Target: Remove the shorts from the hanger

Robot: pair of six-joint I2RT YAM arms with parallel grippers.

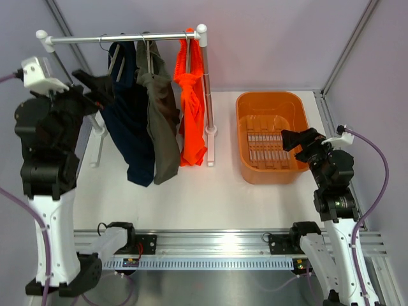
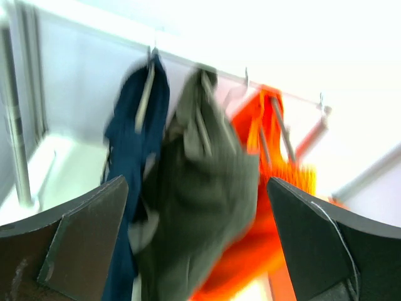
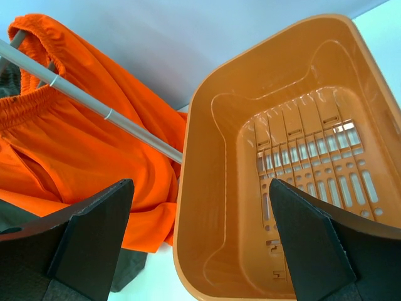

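The left gripper (image 1: 102, 89) is raised over the far-left corner of the worktop (image 1: 191, 197), its dark wedge-shaped jaws spread wide with nothing between them. It faces the hanging clothes from just beside the navy shorts (image 1: 131, 134); I cannot tell whether it touches them.

A shiny metal rail (image 1: 121, 39) with white plastic joints runs along the far edge, and all three pairs hang from it on thin metal hangers (image 1: 150, 54). Each pair hangs waist up at the rail and legs down, so its long axis is vertical. The navy pair is soft, limp cloth. The olive-grey shorts (image 1: 164, 127) hang against its right side, creased and bunched. The orange shorts (image 1: 192, 115), bright and gathered at an elastic waist, hang beside the rack's right post (image 1: 205, 83).

Near the far-right corner sits an orange plastic basket (image 1: 242, 121), rounded and smooth-walled with a slotted floor. The right gripper (image 1: 294, 140) hovers over its right rim, jaws also wide apart and empty.

The worktop is flat, matte white, and plain pale grey walls (image 1: 274, 38) enclose it.
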